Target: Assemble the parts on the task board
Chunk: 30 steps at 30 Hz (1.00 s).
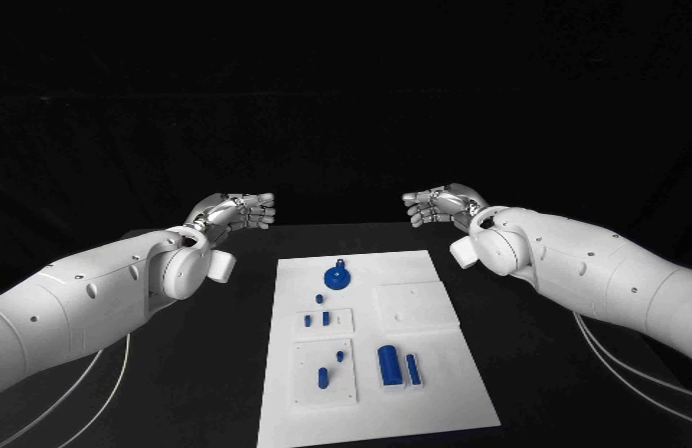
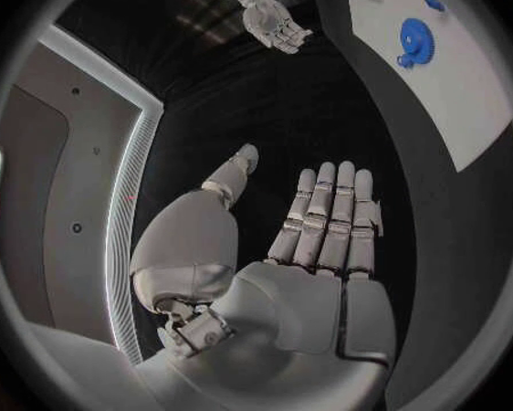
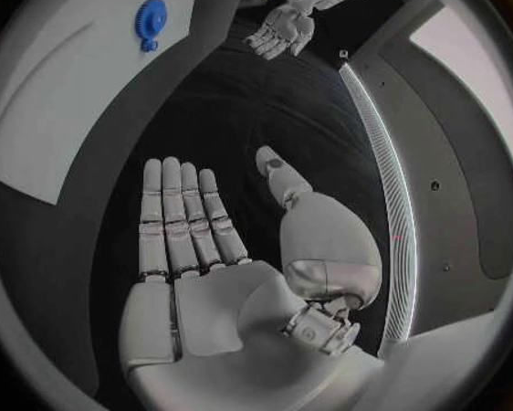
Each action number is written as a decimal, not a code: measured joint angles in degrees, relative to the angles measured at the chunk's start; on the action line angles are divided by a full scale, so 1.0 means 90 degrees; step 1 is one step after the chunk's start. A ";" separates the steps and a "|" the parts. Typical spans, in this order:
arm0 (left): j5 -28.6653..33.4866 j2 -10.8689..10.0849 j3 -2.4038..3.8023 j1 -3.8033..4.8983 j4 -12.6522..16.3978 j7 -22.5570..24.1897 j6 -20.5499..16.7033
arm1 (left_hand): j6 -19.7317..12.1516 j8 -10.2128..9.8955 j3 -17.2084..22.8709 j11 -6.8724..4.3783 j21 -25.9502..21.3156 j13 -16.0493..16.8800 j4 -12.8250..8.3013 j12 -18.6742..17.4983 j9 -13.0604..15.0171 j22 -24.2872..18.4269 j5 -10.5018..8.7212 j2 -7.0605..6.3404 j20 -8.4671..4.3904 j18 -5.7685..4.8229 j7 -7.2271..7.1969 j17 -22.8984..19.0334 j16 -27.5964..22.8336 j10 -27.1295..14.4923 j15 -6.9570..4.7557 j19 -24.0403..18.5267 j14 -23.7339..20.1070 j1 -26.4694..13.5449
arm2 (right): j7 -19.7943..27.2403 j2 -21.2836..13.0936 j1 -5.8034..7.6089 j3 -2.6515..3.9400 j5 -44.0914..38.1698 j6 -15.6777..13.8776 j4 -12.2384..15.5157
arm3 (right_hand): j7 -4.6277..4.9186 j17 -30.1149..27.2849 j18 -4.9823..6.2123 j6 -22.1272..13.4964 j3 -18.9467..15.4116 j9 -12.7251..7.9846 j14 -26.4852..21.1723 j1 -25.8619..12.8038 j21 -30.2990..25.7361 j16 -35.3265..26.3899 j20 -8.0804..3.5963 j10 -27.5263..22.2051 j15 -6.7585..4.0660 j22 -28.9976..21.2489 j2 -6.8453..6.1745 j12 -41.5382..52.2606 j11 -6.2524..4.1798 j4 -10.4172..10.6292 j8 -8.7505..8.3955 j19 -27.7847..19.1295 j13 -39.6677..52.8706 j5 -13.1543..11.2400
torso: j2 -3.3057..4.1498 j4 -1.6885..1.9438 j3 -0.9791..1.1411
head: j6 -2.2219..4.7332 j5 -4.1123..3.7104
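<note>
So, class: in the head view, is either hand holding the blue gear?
No: the blue gear lies on the task board, with both hands held empty beyond its far edge.

No text, label, brand, number or sign can be read anywhere: the flat white rectangular task board (image 1: 378,368) and the small blue plastic parts (image 1: 389,365) lying on it carry no legible markings.

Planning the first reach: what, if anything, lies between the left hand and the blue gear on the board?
Nothing visible. The left hand hovers open beyond the task board's far left corner; only bare table separates it from the blue gear.
</note>
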 measured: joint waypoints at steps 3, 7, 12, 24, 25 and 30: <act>0.0076 0.0065 0.0000 0.0000 -0.0074 0.0009 -0.0019 | -0.0106 -0.0050 -0.0016 -0.0011 -0.0040 -0.0008 -0.0055 0.0000 -0.0040 0.0016 0.0038 0.0023 -0.0012 0.0000 -0.0067 -0.0003 -0.0047 -0.0017 -0.0068 -0.0012 -0.0067 0.0024 | 0.0202 0.0026 -0.0085 0.0046 0.0211 0.0005 -0.0071 | -0.0056 -0.0436 0.0000 -0.0144 -0.0170 -0.0098 -0.0034 0.0069 -0.0360 -0.0424 0.0136 0.0197 0.0048 -0.0216 0.0017 -0.0489 -0.0024 0.0001 0.0000 -0.0232 -0.0796 0.0071 | -0.0029 0.0007 0.0016 | 0.0027 0.0039; 0.0114 0.0145 0.0000 -0.0006 -0.0130 0.0018 -0.0020 | -0.0467 -0.0237 -0.0020 0.0005 -0.0088 -0.0031 -0.0095 0.0000 -0.0118 0.0037 0.0038 0.0009 -0.0023 -0.0100 -0.0149 -0.0022 -0.0104 -0.0287 -0.0024 -0.0023 -0.0151 0.0038 | 0.0361 0.0058 -0.0173 0.0049 0.0363 0.0014 -0.0120 | -0.0009 -0.0757 0.0004 -0.0191 -0.0290 -0.0196 -0.0021 0.0096 -0.0624 -0.0647 0.0248 0.0446 0.0140 -0.0348 0.0044 -0.0876 0.0037 0.0003 0.0000 -0.0476 -0.1406 0.0195 | -0.0050 0.0016 0.0051 | 0.0063 0.0082; 0.0121 0.0132 0.0002 -0.0018 -0.0116 0.0012 -0.0024 | -0.2168 -0.0875 -0.0979 -0.0414 -0.1156 -0.0190 0.0491 -0.0182 -0.1207 -0.0909 -0.0234 0.0168 -0.0243 -0.0212 -0.0553 -0.0804 -0.1086 -0.2664 -0.0454 -0.1301 -0.1969 -0.2073 | 0.0379 0.0063 -0.0207 0.0040 0.0391 0.0001 -0.0098 | -0.0376 -0.1960 -0.0413 -0.2099 -0.1165 -0.1546 -0.1952 -0.1938 -0.1206 -0.1520 -0.0167 -0.1688 -0.0202 -0.2496 0.0178 -0.1441 -0.0314 0.0698 -0.0371 -0.2015 -0.2178 -0.0250 | -0.0062 0.0016 0.0062 | 0.0075 0.0099; 0.0195 -0.0264 0.0253 -0.0523 0.1294 0.0154 -0.0827 | -0.4515 -0.1750 -0.2340 -0.0985 -0.2647 -0.0418 0.1400 -0.0377 -0.2772 -0.6436 -0.0564 0.0413 -0.0517 -0.0348 -0.1071 -0.1918 -0.2438 -0.5974 -0.1082 -0.3143 -0.4504 -0.5189 | 0.0610 -0.0376 -0.0486 -0.0014 0.0724 -0.0748 0.1363 | -0.0988 -0.3572 -0.0899 -0.4825 -0.2355 -0.3438 -0.4787 -0.4895 -0.1995 -0.2726 -0.0807 -0.4886 -0.0774 -0.5571 0.0272 -0.2097 -0.0867 0.1716 -0.0940 -0.4185 -0.3058 -0.0940 | -0.0269 -0.0133 0.0016 | -0.0078 0.0316; 0.0203 -0.0299 0.0269 -0.0569 0.1410 0.0173 -0.0916 | -0.4550 -0.1750 -0.2356 -0.0992 -0.2670 -0.0421 0.1416 -0.0390 -0.2796 -0.6576 -0.0581 0.0415 -0.0518 -0.0348 -0.1078 -0.1935 -0.2450 -0.6024 -0.1094 -0.3169 -0.4540 -0.5235 | 0.0642 -0.0410 -0.0514 -0.0020 0.0762 -0.0829 0.1487 | -0.1002 -0.3598 -0.0899 -0.4863 -0.2372 -0.3461 -0.4831 -0.4935 -0.1995 -0.2744 -0.0815 -0.4933 -0.0781 -0.5616 0.0273 -0.2098 -0.0872 0.1733 -0.0956 -0.4216 -0.3069 -0.0940 | -0.0273 -0.0136 0.0015 | -0.0078 0.0319; 0.0310 -0.0583 0.0424 -0.0937 0.2396 0.0373 -0.1760 | -0.4700 -0.1822 -0.2444 -0.1047 -0.2756 -0.0433 0.1469 -0.0394 -0.2913 -0.7315 -0.0593 0.0423 -0.0555 -0.0346 -0.1127 -0.2020 -0.2542 -0.6257 -0.1146 -0.3284 -0.4722 -0.5438 | 0.0963 -0.0699 -0.0739 -0.0066 0.1138 -0.1601 0.2530 | -0.1075 -0.3790 -0.0992 -0.5200 -0.2528 -0.3696 -0.5179 -0.5301 -0.2102 -0.2880 -0.0897 -0.5327 -0.0851 -0.5997 0.0284 -0.2186 -0.0945 0.1854 -0.1021 -0.4477 -0.3170 -0.1039 | -0.0289 -0.0150 0.0012 | -0.0082 0.0323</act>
